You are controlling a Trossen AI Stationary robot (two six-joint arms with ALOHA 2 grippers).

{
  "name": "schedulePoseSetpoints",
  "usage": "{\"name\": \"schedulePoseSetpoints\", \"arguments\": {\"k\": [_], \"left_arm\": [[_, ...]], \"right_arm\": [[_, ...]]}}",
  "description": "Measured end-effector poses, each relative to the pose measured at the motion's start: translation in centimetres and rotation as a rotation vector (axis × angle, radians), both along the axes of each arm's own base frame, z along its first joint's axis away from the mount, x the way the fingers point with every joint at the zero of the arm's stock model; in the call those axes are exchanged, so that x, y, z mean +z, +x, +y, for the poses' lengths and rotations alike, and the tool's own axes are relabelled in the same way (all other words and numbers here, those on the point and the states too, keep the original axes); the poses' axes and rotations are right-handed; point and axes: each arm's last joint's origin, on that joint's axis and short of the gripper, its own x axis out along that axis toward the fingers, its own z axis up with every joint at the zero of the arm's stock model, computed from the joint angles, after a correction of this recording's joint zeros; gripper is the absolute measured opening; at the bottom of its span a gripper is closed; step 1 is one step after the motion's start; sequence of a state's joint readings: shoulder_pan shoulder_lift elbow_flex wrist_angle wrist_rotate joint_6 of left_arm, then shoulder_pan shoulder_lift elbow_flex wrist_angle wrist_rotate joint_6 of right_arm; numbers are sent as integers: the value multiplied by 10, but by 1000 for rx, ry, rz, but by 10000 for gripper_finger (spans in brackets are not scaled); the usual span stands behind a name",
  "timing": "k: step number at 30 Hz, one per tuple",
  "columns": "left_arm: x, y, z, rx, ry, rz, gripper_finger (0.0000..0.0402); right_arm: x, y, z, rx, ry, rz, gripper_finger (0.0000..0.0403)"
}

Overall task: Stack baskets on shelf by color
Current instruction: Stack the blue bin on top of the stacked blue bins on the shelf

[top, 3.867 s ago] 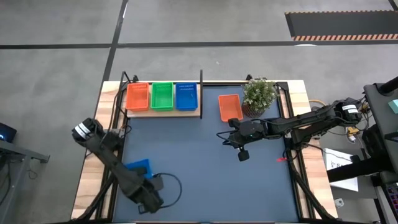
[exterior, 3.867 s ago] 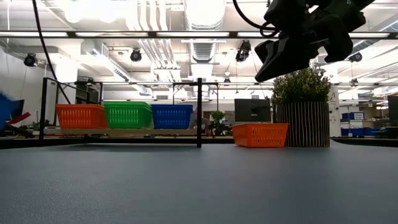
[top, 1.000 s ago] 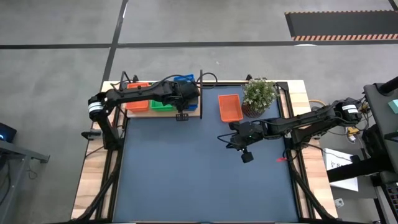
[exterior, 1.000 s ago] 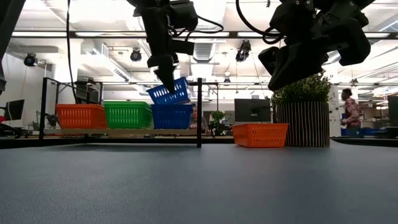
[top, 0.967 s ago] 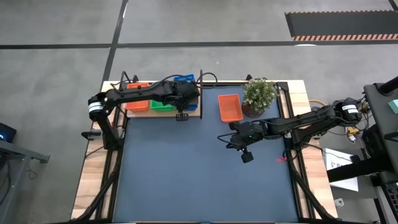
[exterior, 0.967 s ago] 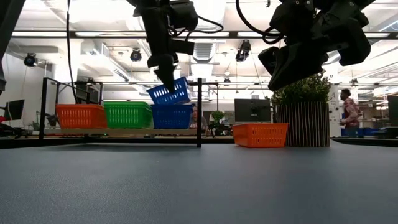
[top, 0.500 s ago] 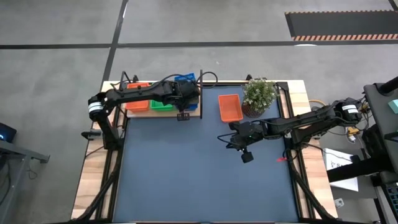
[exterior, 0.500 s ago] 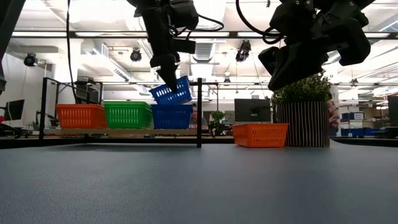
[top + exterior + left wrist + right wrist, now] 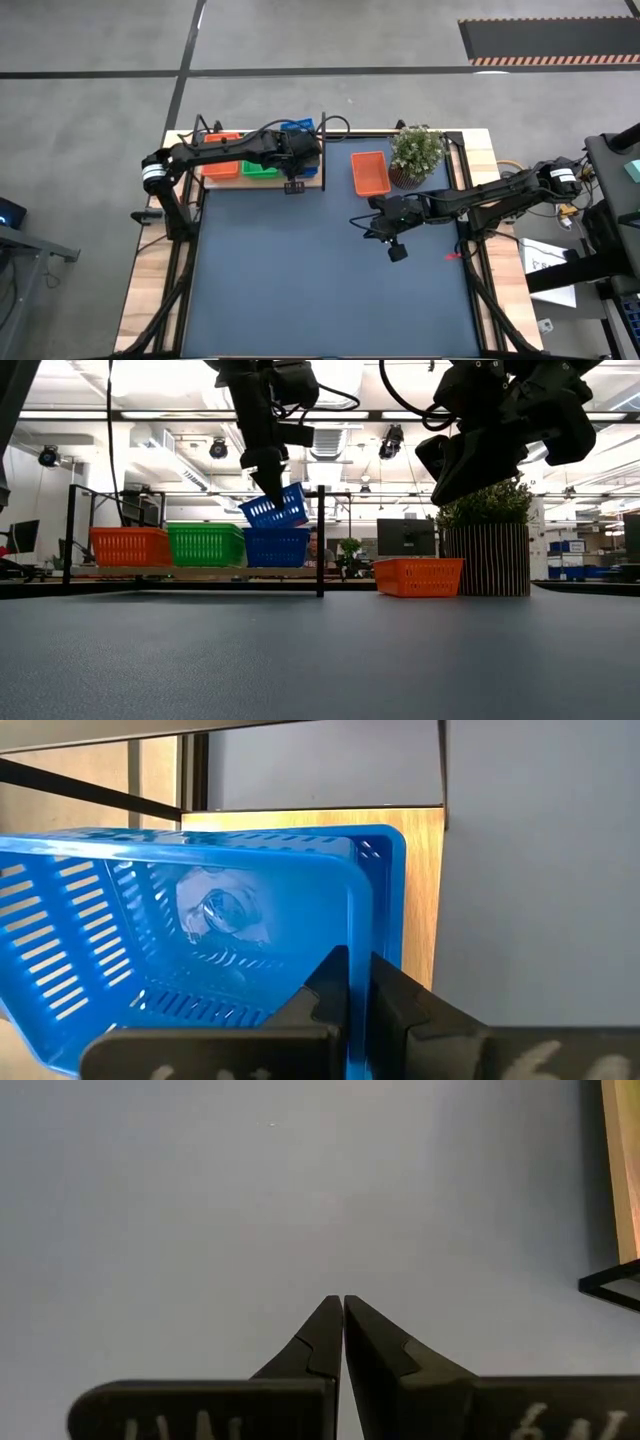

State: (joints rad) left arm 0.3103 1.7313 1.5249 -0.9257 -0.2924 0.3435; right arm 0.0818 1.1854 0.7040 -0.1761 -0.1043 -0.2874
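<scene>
From the low view, left hand (image 9: 268,463) pinches tilted blue basket (image 9: 275,508) above shelf (image 9: 200,572).

The shelf (image 9: 262,180) lies along the counter's (image 9: 480,160) far edge at left, with three basket stacks (image 9: 205,545) side by side on it. Right of the shelf's post (image 9: 320,540), a lone basket (image 9: 369,172) sits on the mat (image 9: 330,270) beside the plant (image 9: 416,152). The left gripper (image 9: 272,488) holds a tilted basket (image 9: 276,508) above the rightmost stack.

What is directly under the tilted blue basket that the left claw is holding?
In the low view, another blue basket sits on the wooden shelf just under the tilted blue basket held by the left claw. Whether the two baskets touch cannot be told.
</scene>
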Motion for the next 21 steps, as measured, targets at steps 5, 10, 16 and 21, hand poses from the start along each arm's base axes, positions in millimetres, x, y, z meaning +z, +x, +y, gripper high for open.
{"name": "schedulePoseSetpoints", "arguments": {"k": [5,10,16,21], "left_arm": [[0,0,0,21,-8,-6,0],[-1,-1,0,20,-11,1,0],[-1,-1,0,20,-11,2,0],[-1,-1,0,20,-10,1,0]], "right_arm": [[0,0,0,0,0,1,9],[0,0,0,0,0,1,9],[0,0,0,0,0,2,9],[0,0,0,0,0,2,9]]}}
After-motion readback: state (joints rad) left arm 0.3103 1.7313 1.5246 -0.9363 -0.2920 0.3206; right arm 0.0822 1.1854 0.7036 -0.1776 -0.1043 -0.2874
